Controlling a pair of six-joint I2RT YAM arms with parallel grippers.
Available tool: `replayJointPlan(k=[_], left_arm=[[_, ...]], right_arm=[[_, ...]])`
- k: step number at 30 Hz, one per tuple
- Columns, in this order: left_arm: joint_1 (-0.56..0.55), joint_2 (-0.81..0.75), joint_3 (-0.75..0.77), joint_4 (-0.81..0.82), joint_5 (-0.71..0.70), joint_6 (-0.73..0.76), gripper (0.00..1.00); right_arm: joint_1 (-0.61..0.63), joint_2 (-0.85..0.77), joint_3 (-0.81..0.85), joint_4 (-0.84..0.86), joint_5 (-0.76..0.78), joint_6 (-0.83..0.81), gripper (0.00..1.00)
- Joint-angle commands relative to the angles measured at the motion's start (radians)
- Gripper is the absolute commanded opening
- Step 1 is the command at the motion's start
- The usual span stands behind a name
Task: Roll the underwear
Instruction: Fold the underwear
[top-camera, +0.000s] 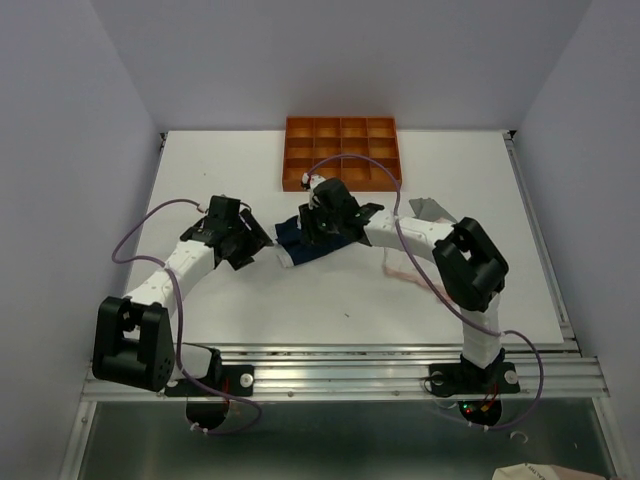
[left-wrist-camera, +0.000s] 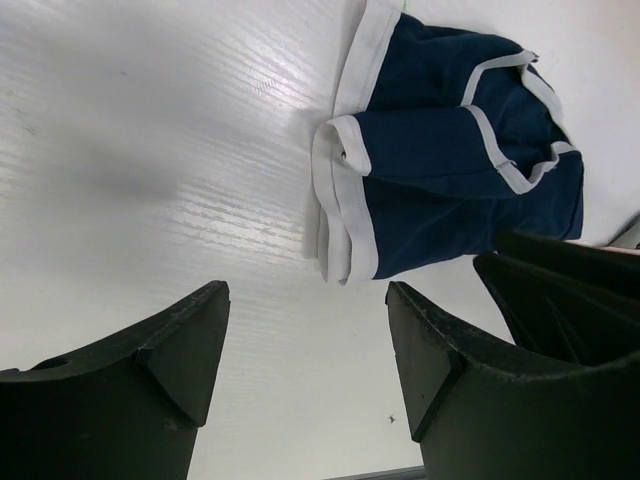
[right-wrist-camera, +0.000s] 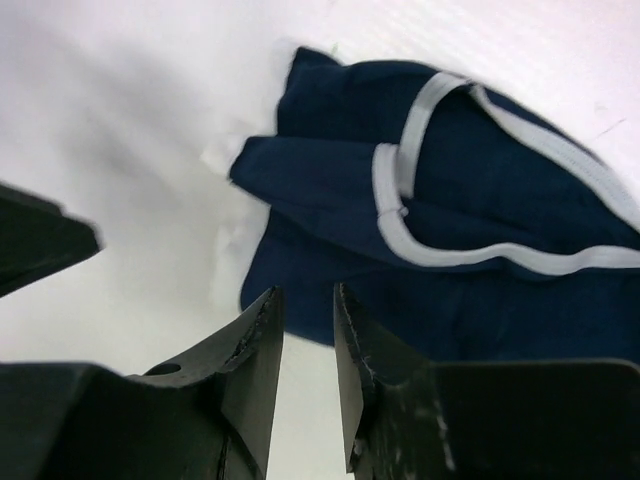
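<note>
The navy underwear (top-camera: 293, 243) with white trim lies folded and bunched at the table's middle, between my two grippers. In the left wrist view the navy underwear (left-wrist-camera: 450, 170) sits just beyond my left gripper (left-wrist-camera: 308, 295), which is open wide over bare table with nothing between its fingers. My right gripper (right-wrist-camera: 306, 292) hangs at the near edge of the navy underwear (right-wrist-camera: 450, 230), its jaws a narrow gap apart and holding nothing. From above, the left gripper (top-camera: 255, 240) is left of the cloth and the right gripper (top-camera: 318, 232) over its right part.
An orange compartment tray (top-camera: 340, 150) stands at the back middle. A grey underwear (top-camera: 432, 208) peeks out behind the right arm. A thin pale pink underwear (top-camera: 405, 275) lies under that arm's forearm. The right gripper's dark body (left-wrist-camera: 570, 300) shows in the left wrist view.
</note>
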Motion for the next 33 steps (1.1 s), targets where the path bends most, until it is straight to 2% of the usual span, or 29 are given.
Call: replayJointPlan(k=[1,13,19,22,28,33], left_arm=[[0.004,-0.063,0.000,-0.001,-0.035,0.003,0.75],[0.007,-0.052,0.005,-0.016,-0.058,0.014,0.75],[0.007,-0.041,0.006,-0.013,-0.061,0.022,0.75],[0.008,-0.032,0.000,-0.005,-0.043,0.028,0.76],[0.008,-0.038,-0.007,0.002,-0.029,0.031,0.76],[0.007,-0.040,-0.004,0.030,-0.010,0.031,0.76]], right_arm=[[-0.002,0.064,0.086,0.055,0.052,-0.011,0.32],[-0.002,0.165,0.204,0.023,0.114,-0.035,0.32],[-0.002,0.237,0.279,0.072,0.175,-0.026,0.33],[-0.020,0.321,0.386,0.080,0.204,-0.029,0.34],[-0.042,0.336,0.434,0.078,0.178,-0.040,0.36],[-0.042,0.241,0.425,0.078,0.120,-0.065,0.42]])
